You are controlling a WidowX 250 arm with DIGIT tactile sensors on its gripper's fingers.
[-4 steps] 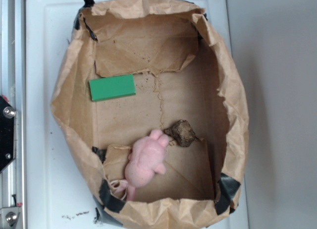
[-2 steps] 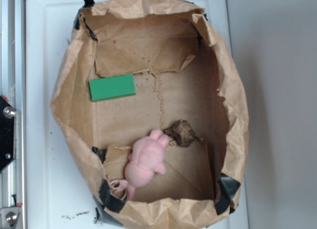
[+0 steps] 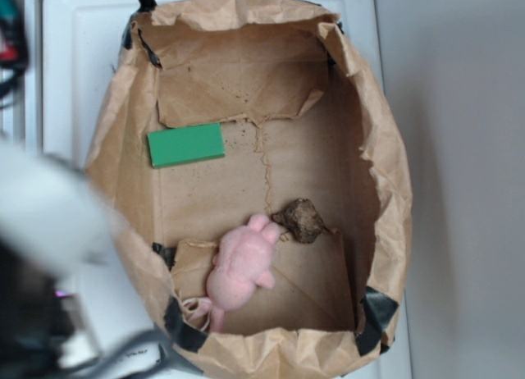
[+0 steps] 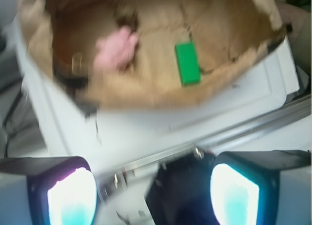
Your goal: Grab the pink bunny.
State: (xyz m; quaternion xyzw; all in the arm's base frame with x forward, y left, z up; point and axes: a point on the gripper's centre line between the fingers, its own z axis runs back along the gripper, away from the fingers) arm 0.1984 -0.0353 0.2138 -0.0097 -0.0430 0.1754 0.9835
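One real change: the arm [image 3: 45, 231] has entered the exterior view, a big blurred white-and-black mass covering the lower-left corner, where 0.4 s back there was only bare white tray and the rail. Nothing else moved.

Largest to smallest:
- White tray [image 3: 78, 84]: same spot, bag sits on it.
- Brown paper bag [image 3: 385, 149]: open top, walls crumpled, black tape at the corners. Unchanged across the three exterior shots.
- Gripper [image 4: 153, 191]: fingers [image 4: 73, 191] spread wide, nothing between them. Wrist view has it outside the bag, over the tray edge and rail, looking in from the side. View is motion-blurred, so it's likely mid-travel.
- Pink bunny [image 3: 242, 266]: lying on the bag floor near the low wall at the bottom of the exterior view, ears pointing toward the brown lump, pale loop trailing at the bag's corner. Same pose as before, untouched. Wrist view shows it as a pink blob [image 4: 115, 48] inside the near wall.
- Green block [image 3: 186, 144]: flat on the floor by the left wall, well apart from the bunny.
- Brown lump [image 3: 303, 220]: just beside the bunny's ears, looks touching or nearly.

Read: approach has just started, no grasp yet. Next it has to clear the bag wall and drop on the body, away from the lump.
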